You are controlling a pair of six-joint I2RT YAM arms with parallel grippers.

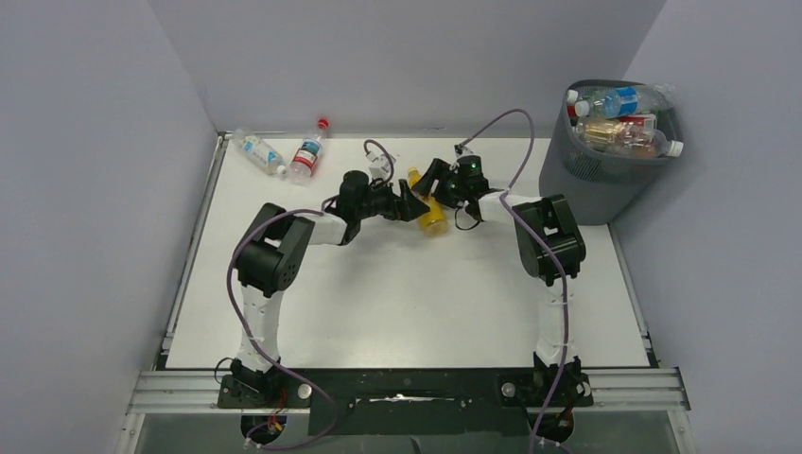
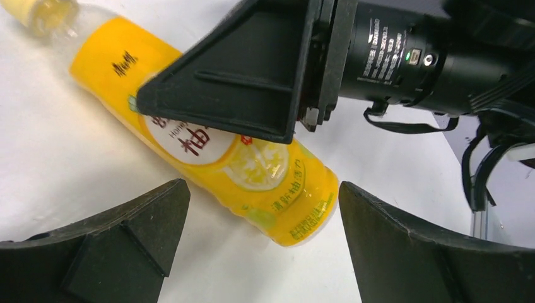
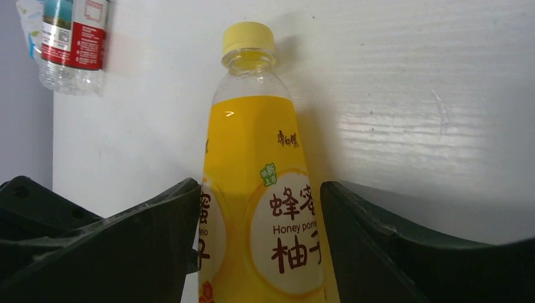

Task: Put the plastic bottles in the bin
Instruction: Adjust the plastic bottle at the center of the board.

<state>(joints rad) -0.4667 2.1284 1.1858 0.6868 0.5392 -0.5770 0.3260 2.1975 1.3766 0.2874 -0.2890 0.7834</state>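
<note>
**A:** Yellow bottle lies on its side on the counter, toward the back and between the two arms. Who has it?

**B:** Neither gripper firmly. The right one's fingers sit on both sides of the label but are opening, so I read it as letting go of the bottle. The left gripper stands wide apart around the base end, touching nothing.

**A:** How would you do this step well?

**B:** Hold the left arm clear, lift straight up, then swing right. The bin at the far right corner looks heaped to its rim, so I'd carry high and release over the middle, or the bottle may roll off.

**A:** What does each view add?

**B:** Only the overhead view shows the bin; it also shows a clear bottle and a red-capped bottle at the far left. The right wrist view shows finger contact on the label. The left wrist view shows the bottle resting on the counter.
</note>
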